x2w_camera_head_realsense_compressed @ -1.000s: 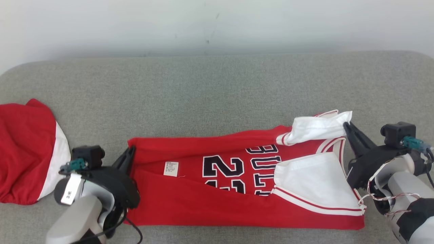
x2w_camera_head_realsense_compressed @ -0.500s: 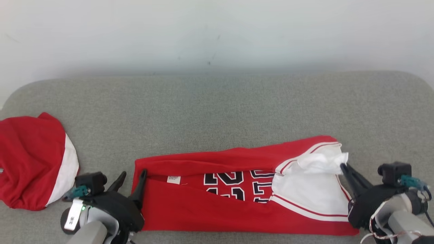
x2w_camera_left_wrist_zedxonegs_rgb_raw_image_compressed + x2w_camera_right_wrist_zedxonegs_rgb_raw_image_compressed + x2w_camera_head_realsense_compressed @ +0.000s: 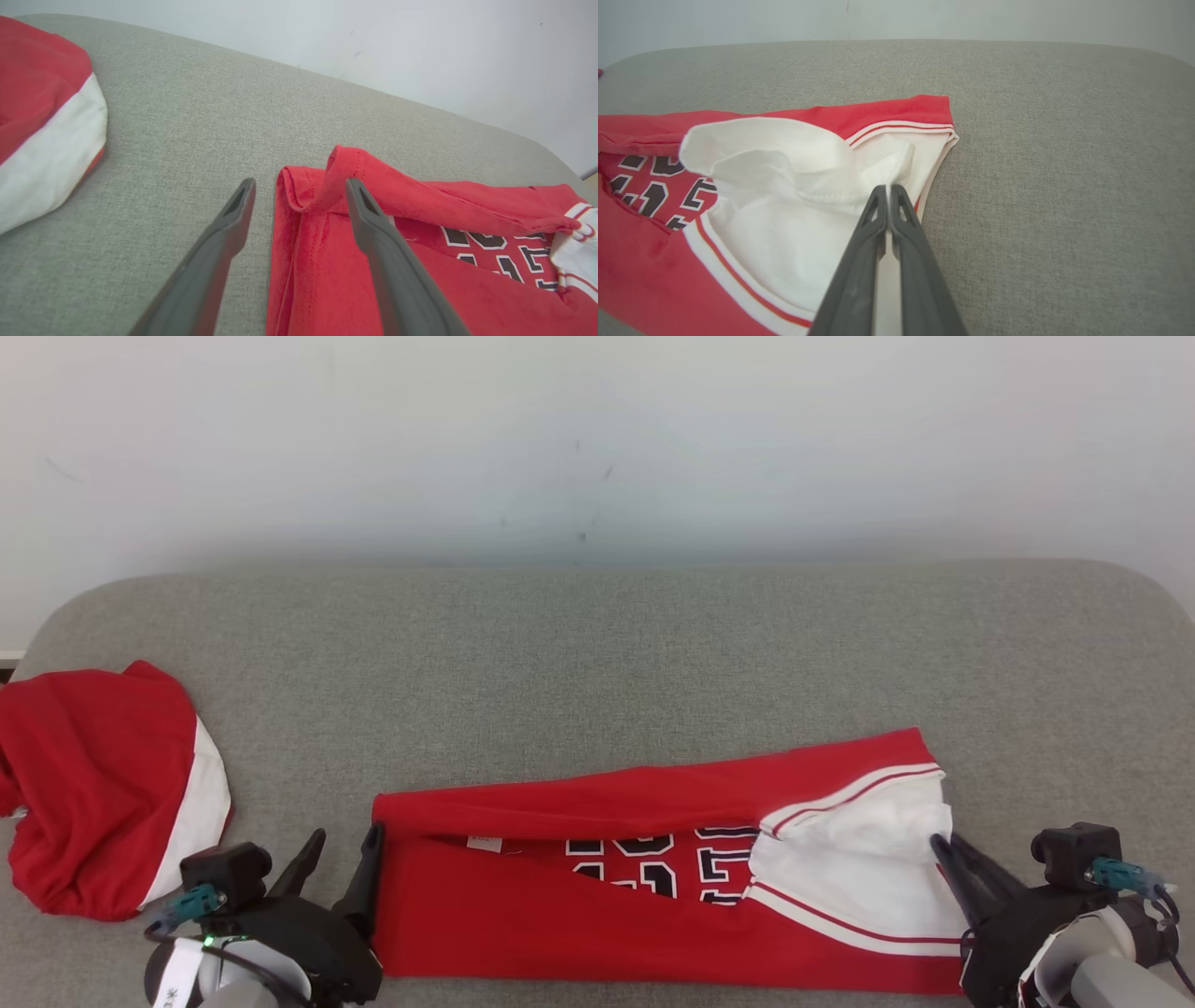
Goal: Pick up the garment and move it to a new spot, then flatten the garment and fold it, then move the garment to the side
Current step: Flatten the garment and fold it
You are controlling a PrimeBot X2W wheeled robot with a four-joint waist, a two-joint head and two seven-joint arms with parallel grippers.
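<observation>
The garment, a red jersey with white sleeves and dark lettering, lies folded lengthwise near the front edge of the grey cushion. At its left end my left gripper stands open. In the left wrist view the red hem rises in a small loop between the open fingers of the left gripper, and one finger rests against it. My right gripper is shut on the garment at the white sleeve's edge. The right wrist view shows the right gripper pinching white cloth at its tips.
A second red and white cloth lies bunched at the cushion's left edge, also in the left wrist view. The grey cushion stretches bare behind the garment to a pale wall. Its rounded corners fall away at both sides.
My left gripper has opened and let go of the garment's left hem. The right gripper has brought the white sleeve down onto the garment. The head camera has tilted, shifting the whole picture.
</observation>
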